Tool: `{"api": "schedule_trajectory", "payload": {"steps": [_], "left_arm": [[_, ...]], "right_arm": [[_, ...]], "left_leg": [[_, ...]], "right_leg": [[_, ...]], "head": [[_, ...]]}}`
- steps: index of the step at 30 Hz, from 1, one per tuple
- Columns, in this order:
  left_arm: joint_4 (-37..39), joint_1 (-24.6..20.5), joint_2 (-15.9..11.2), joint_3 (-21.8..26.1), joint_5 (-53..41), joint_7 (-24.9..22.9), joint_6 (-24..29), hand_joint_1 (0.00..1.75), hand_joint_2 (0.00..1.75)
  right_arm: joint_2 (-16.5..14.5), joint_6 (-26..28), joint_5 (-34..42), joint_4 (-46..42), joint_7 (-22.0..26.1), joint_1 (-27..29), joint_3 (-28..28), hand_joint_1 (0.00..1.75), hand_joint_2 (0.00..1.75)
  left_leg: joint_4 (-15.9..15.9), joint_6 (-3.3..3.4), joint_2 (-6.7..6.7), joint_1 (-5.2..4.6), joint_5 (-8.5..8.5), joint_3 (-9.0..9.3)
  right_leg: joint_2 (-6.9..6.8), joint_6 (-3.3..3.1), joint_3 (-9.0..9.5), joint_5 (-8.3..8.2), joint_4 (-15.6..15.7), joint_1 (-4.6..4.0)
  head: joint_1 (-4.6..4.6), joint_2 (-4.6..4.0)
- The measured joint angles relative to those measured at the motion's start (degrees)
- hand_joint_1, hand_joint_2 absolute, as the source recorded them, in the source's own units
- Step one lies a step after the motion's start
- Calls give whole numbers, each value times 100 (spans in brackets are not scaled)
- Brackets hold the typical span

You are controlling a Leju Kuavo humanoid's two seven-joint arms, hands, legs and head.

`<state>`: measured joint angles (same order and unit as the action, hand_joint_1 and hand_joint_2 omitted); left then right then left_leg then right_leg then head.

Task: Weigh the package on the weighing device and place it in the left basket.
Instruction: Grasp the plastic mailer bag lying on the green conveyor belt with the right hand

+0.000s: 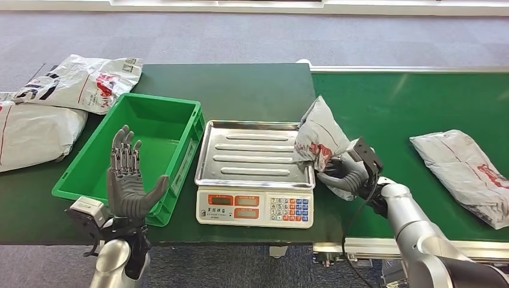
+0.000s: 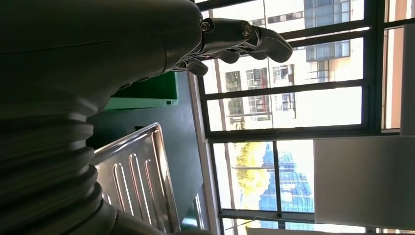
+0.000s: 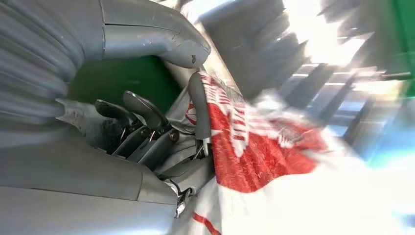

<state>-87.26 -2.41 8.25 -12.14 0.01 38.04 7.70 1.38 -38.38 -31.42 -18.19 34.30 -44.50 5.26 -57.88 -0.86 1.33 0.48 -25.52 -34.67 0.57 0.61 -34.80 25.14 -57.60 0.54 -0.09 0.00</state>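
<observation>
A white package with red print (image 1: 321,135) is gripped by my right hand (image 1: 343,174) and held tilted at the right edge of the scale's steel tray (image 1: 240,168); its lower end touches the tray's right rim. In the right wrist view my fingers (image 3: 147,117) curl around the package (image 3: 254,147). The white weighing scale (image 1: 255,207) stands at the table's front centre. Left of it lies the green basket (image 1: 180,114), with nothing inside. My left hand (image 1: 126,180) is raised upright at the basket's front corner, fingers spread, holding nothing. The left wrist view shows that hand (image 2: 235,41) with the tray (image 2: 137,171) to its right.
Another white package (image 1: 465,174) lies on the green conveyor belt (image 1: 396,102) at the right. Two more packages (image 1: 81,81) (image 1: 30,132) lie at the table's left end. The table's front edge runs just below the scale.
</observation>
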Motion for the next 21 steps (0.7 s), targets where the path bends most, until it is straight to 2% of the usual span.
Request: {"api": "schedule_trajectory", "payload": {"steps": [2,4,8,12,17,21], "left_arm": [[-8,13,1,27,-7,1,23,0,175],[-29,40,2,37,-23,9,41,0,175],[-83,81,16,42,-66,29,68,0,175],[-105,83,37,44,-107,29,70,0,175],[-111,82,39,48,-118,32,48,0,175],[-109,69,43,49,-124,42,9,0,175]], "right_arm": [[-72,-16,470,-319,395,67,1,175,175],[-153,-18,1112,-759,561,121,3,175,175],[-269,-19,2365,-1582,550,156,2,175,175],[-310,-20,3259,-2421,239,258,-39,175,175],[-311,-20,3534,-3080,169,419,-156,175,175],[-309,-20,3388,-3291,-241,448,-219,175,175]], "left_leg": [[0,-3,-2,0,2,-4],[0,-6,-14,0,5,-6],[0,-8,-52,1,17,-17],[0,-6,-68,1,19,-21],[-1,-5,-70,-1,18,-20],[-1,-5,-69,-1,19,-19]], "right_leg": [[-2,-2,-7,-1,-2,0],[-11,-4,-9,1,-4,0],[-45,-7,-8,6,-5,0],[-60,-6,-5,7,-5,7],[-60,-5,-4,6,-3,14],[-59,-4,-4,6,-3,12]], "head": [[-2,-1],[-3,0],[-2,-1],[-1,0],[0,-1],[-2,0]]}}
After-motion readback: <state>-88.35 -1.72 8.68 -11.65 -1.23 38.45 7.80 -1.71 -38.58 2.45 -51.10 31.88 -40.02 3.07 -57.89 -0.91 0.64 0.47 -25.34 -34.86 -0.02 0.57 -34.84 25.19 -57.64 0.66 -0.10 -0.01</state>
